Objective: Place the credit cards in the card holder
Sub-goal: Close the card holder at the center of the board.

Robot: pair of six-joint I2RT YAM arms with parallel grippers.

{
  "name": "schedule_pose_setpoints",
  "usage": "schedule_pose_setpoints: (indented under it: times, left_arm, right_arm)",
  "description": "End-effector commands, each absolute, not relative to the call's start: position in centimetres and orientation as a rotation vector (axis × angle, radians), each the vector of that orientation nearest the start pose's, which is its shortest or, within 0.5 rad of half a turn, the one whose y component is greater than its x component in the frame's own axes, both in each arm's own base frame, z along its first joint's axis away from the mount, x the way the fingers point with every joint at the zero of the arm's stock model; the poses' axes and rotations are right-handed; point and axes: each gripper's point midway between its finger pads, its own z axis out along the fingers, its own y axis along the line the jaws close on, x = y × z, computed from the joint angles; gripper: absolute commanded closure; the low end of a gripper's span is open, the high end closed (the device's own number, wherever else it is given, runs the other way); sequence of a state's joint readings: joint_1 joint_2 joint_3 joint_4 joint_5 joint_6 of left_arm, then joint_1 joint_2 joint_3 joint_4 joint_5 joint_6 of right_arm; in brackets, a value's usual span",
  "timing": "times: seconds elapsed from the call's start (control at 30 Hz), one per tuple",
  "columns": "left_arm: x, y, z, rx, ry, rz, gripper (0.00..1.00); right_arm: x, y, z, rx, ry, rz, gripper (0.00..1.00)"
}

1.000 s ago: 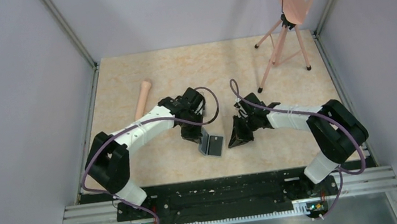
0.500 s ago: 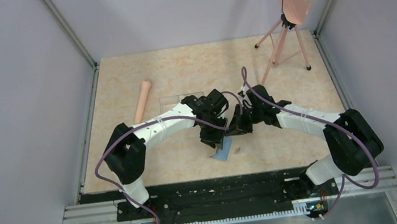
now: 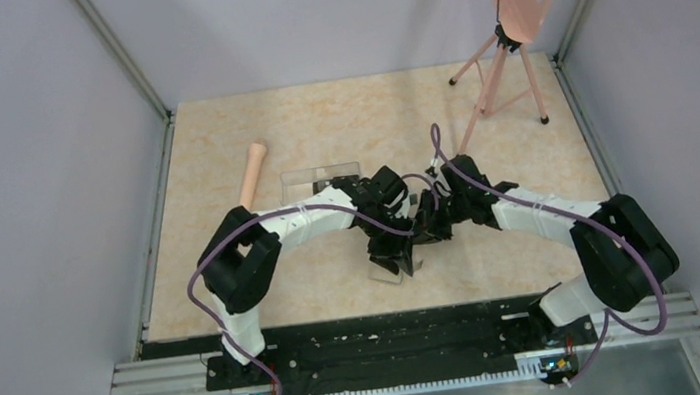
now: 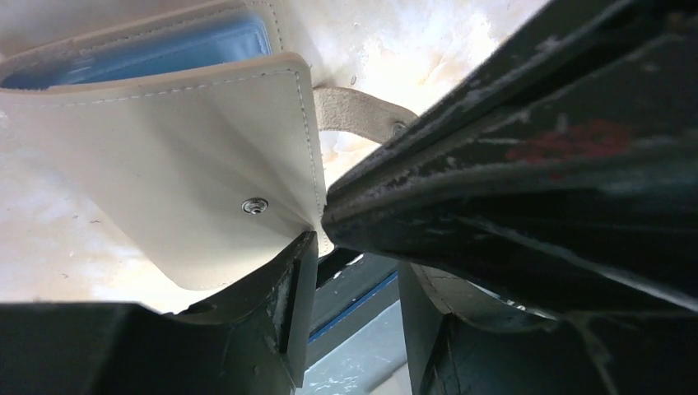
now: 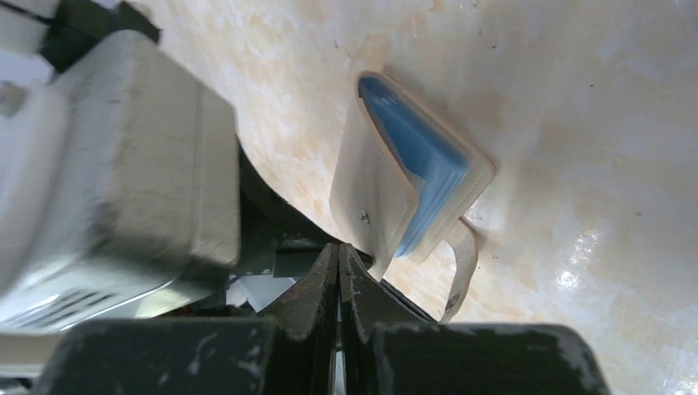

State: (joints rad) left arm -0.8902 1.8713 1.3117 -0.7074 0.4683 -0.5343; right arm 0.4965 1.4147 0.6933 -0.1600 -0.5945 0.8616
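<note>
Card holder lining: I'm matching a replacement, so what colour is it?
Blue inside the tan card holder, clearest in the right wrist view.

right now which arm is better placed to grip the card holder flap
Left, probably: the left hand is open at the card holder's flap corner. The right hand is close too, but shut.

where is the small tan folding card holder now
In the top view the tan card holder lies half open near the middle of the table's front edge, at the tips of the left gripper and the shut right gripper.
</note>
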Motion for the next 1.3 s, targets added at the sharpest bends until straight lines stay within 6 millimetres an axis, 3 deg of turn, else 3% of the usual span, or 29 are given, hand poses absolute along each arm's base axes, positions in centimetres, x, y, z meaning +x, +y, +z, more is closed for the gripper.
schedule_pose_setpoints:
  times: [0.0, 0.4, 0.67, 0.87, 1.1, 1.27]
  left_arm:
    - [15.7, -35.8, 6.8, 0.665, 3.003, -0.955, 0.54]
    - [16.3, -35.7, 7.0, 0.569, 2.976, -1.046, 0.6]
    - [17.0, -36.5, 8.4, 0.549, 2.915, -1.136, 0.59]
    - [17.1, -37.5, 9.0, 0.564, 2.888, -1.183, 0.57]
    - [17.1, -38.8, 8.7, 0.61, 2.88, -1.156, 0.57]
    - [17.2, -38.8, 9.3, 0.632, 2.852, -1.144, 0.58]
  right_arm:
    - [21.8, 26.0, 8.5, 0.14, 2.682, 1.272, 1.0]
    - [21.5, 25.7, 7.3, 0.117, 2.705, 1.236, 1.0]
    - [20.1, 24.0, 3.2, 0.172, 2.837, 1.084, 1.0]
    - [19.9, 23.4, 2.0, 0.187, 2.866, 1.025, 1.0]
    - [20.0, 23.4, 1.9, 0.196, 2.862, 1.026, 1.0]
    - [20.7, 24.2, 4.1, 0.173, 2.793, 1.095, 1.0]
